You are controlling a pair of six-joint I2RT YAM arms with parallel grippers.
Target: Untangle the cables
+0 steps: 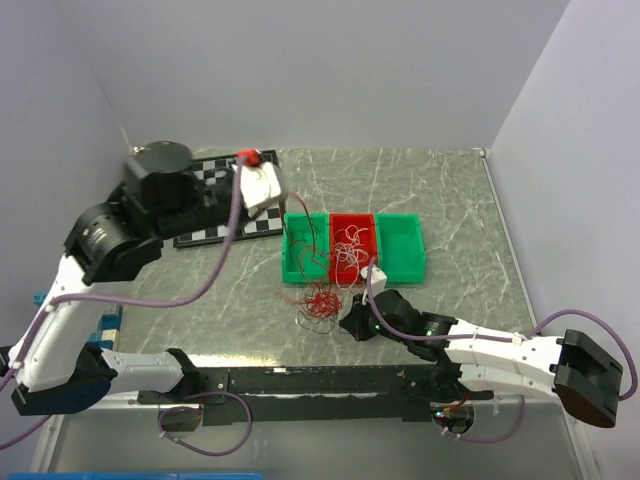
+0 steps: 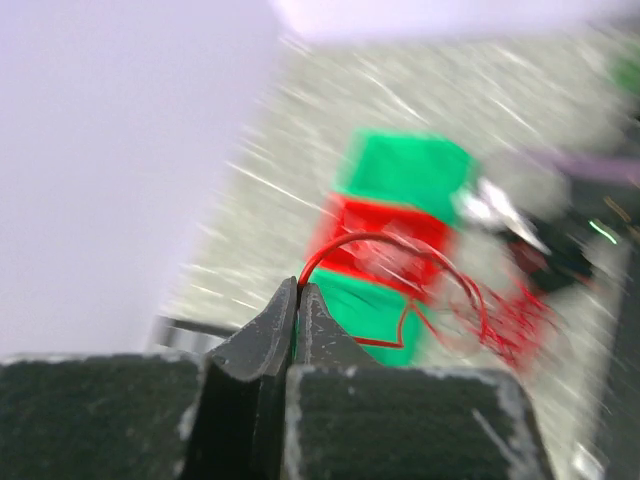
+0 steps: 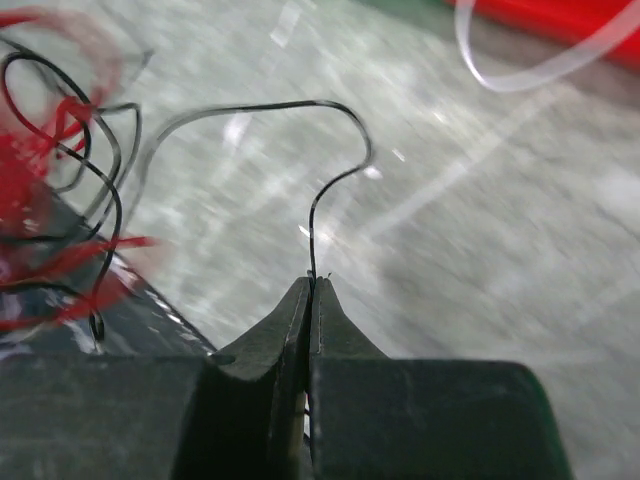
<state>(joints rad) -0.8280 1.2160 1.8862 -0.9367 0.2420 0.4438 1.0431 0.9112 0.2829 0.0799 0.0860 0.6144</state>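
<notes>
Found left pincer pressed together on a red wire; found right pincer pinching a dark wire; located the cables tangled on the surface, just beside the right pincer, well beyond the left, with loops reaching into the bins. Judged likely faults: pulling apart too hard and tightening a knot; slipping a thin wire from the tips; snagging loops on a bin wall. Seen only from above: whole tangle, both arms; seen only from wrists: each grip.
</notes>
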